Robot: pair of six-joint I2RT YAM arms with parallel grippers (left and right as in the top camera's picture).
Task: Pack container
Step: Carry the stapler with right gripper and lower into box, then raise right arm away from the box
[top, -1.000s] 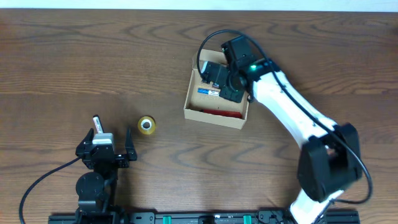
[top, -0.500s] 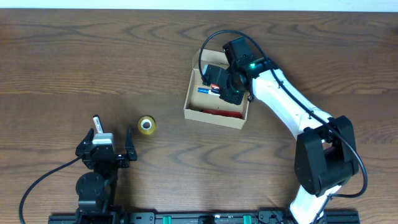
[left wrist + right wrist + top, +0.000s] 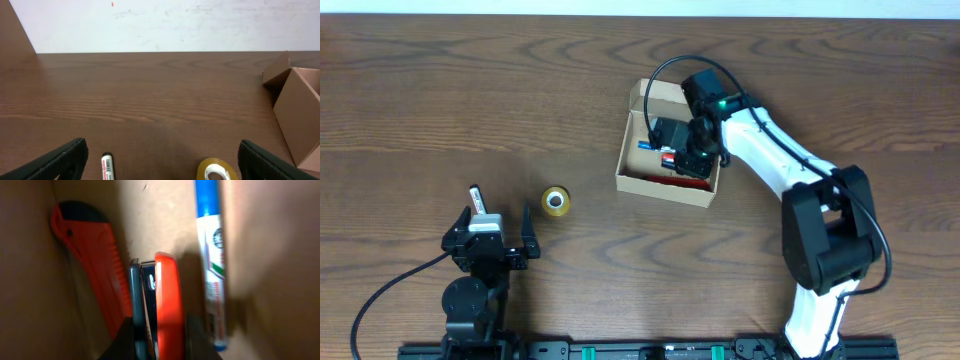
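Observation:
The container (image 3: 660, 187) is a tan cardboard box standing open at mid-table; its side also shows in the left wrist view (image 3: 300, 115). My right gripper (image 3: 683, 153) reaches down into it and is shut on an orange and grey stapler (image 3: 167, 295), seen close between the dark fingers (image 3: 122, 337). On the box floor an orange utility knife (image 3: 95, 265) lies to the left of the stapler and a blue marker (image 3: 210, 255) to its right. My left gripper (image 3: 494, 224) rests open at the front left, holding nothing.
A yellow tape roll (image 3: 555, 201) (image 3: 216, 170) and a black-capped white marker (image 3: 477, 197) (image 3: 107, 167) lie on the wood table between and just ahead of the left fingers. The box's flap (image 3: 642, 96) stands open at its far left corner.
The right gripper has moved lower and nearer the box's front wall with the stapler still in it, and its arm has swung in closer. The left arm has not moved.

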